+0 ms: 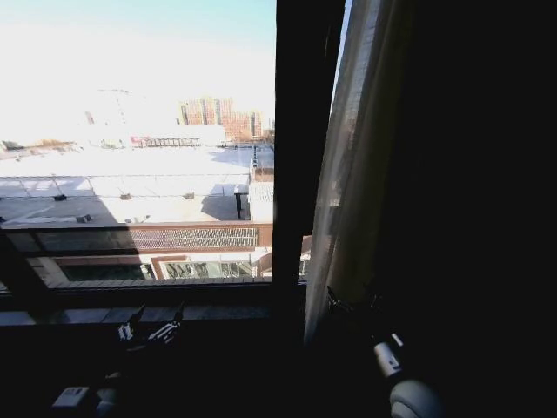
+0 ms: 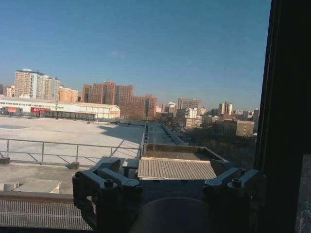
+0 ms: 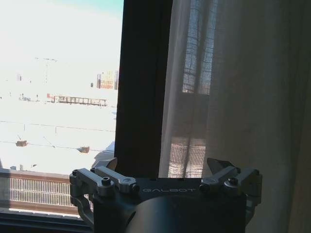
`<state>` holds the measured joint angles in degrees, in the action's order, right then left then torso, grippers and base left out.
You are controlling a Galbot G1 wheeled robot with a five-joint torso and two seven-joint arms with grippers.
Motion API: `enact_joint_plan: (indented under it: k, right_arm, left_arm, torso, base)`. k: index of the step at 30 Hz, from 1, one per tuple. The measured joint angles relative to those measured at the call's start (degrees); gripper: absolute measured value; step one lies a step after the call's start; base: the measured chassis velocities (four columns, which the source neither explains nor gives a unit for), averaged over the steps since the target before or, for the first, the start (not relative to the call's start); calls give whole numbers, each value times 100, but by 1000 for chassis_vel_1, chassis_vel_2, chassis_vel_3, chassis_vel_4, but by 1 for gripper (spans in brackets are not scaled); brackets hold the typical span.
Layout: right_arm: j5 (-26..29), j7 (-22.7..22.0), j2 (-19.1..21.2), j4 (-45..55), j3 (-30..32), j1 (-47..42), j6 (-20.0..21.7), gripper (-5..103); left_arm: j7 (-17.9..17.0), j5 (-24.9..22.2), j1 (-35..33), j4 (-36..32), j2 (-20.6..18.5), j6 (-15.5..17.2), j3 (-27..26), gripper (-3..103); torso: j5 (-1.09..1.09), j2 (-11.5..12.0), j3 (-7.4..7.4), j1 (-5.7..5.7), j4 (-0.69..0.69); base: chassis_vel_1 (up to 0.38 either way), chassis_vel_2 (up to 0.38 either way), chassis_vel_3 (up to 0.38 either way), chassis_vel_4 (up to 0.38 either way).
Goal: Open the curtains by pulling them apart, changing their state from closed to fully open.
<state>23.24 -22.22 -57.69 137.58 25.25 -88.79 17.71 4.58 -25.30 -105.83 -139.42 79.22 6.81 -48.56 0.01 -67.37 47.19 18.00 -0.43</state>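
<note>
In the head view, one curtain panel [image 1: 352, 174] hangs in the right half of the frame, just to the right of the dark vertical window frame bar [image 1: 296, 139]; it is gathered into long pleats and its lower end comes down near the dark sill. The left half of this frame is uncovered glass, and through it a wide flat roof [image 1: 130, 178] and far buildings are seen. The left gripper [image 1: 150, 329] is in the lower left of the head view, low before the sill [image 1: 70, 315], with its two fingers spread apart and nothing between them. In the left wrist view the same gripper [image 2: 167, 167] is at the bottom of the frame, its fingers released and empty, pointing at the open window, with the dark frame bar [image 2: 286, 111] at the right edge. The right gripper [image 1: 352, 305] is in the lower right of the head view, very dark, close to the bottom of the curtain. In the right wrist view this gripper [image 3: 165, 165] is at the bottom centre, its fingers wide apart and holding nothing; the sheer curtain [image 3: 233, 87] fills the right side just behind them, beside the frame bar [image 3: 143, 82].
</note>
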Motion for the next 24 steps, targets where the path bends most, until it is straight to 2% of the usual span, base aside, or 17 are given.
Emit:
enact_joint_plan:
  k: [24]
  right_arm:
    - [-217,11,-49,6,-53,-118,10,100]
  left_arm:
    - [24,44,-119,-108,126,-120,-22,100]
  torso:
    - [1,-1,0,-1,0]
  base:
    - [332,344,-341,-336]
